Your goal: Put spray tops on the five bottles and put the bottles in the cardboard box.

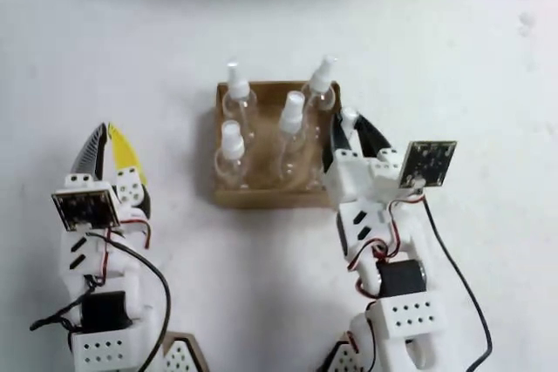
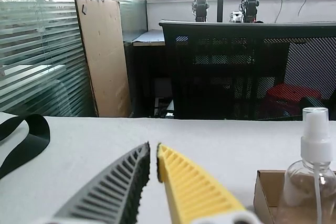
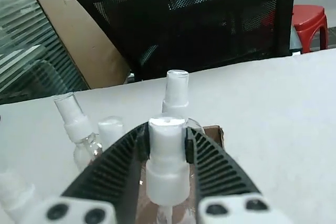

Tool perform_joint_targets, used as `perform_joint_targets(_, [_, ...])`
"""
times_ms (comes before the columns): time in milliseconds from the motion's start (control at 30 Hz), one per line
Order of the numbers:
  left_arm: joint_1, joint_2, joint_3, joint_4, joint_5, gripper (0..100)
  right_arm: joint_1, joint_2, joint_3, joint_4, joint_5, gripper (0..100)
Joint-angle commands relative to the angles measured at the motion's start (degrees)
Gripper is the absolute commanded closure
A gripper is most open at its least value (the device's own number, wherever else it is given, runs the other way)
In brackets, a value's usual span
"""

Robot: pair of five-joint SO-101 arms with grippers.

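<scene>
The cardboard box (image 1: 261, 195) sits at mid-table with several clear bottles standing in it, each with a white spray top, such as one at the back (image 1: 237, 91) and one at the front left (image 1: 231, 147). My right gripper (image 1: 350, 125) is at the box's right wall, shut on the white spray top (image 3: 167, 145) of another bottle, its black fingers (image 3: 118, 169) on both sides of the top. That bottle's body is hidden below the fingers. My left gripper (image 1: 106, 138), with one grey and one yellow finger, is shut on nothing, left of the box above the table.
In the left wrist view the nearest boxed bottle (image 2: 314, 179) and a box corner (image 2: 266, 192) lie off to one side of my left gripper (image 2: 153, 153). A black mesh chair (image 3: 199, 19) stands beyond the table's far edge. White table surrounds the box.
</scene>
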Motion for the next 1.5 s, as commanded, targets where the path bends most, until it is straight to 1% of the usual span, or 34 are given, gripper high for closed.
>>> perform_joint_targets(0, [0.6, -0.8, -1.0, -1.8, -0.6, 97, -0.8, -0.2, 3.0, -7.1, 5.6, 98.2])
perform_joint_targets(100, [0.6, -0.8, -1.0, -1.8, -0.6, 97, -0.8, -0.2, 5.7, -10.9, 7.0, 98.2])
perform_joint_targets(467, [0.5, -0.8, -1.0, -1.8, -0.6, 97, -2.8, -0.1, 6.5, -10.2, 7.4, 97.4])
perform_joint_targets(533, [0.5, -0.8, -1.0, -1.8, -0.6, 97, -2.7, -0.5, 6.5, -8.7, 7.4, 93.7])
perform_joint_targets(667, [0.5, -0.8, -1.0, -1.8, -0.6, 97, -2.9, -0.7, 6.4, -5.3, 7.4, 82.8])
perform_joint_targets(733, [0.5, -0.8, -1.0, -1.8, -0.6, 97, -2.8, -0.7, 6.3, -4.6, 7.1, 80.3])
perform_joint_targets(1067, [0.5, -0.8, -1.0, -1.8, -0.6, 97, -2.6, -2.0, 4.6, -4.3, 6.9, 80.0])
perform_joint_targets(1267, [0.4, -0.8, -1.0, -1.8, -0.6, 97, -3.0, -6.5, 4.4, 2.9, 7.3, 80.0])
perform_joint_targets(1467, [0.4, -0.8, -1.0, -1.8, -0.6, 97, -3.0, -12.0, 4.7, 5.4, 7.3, 80.0])
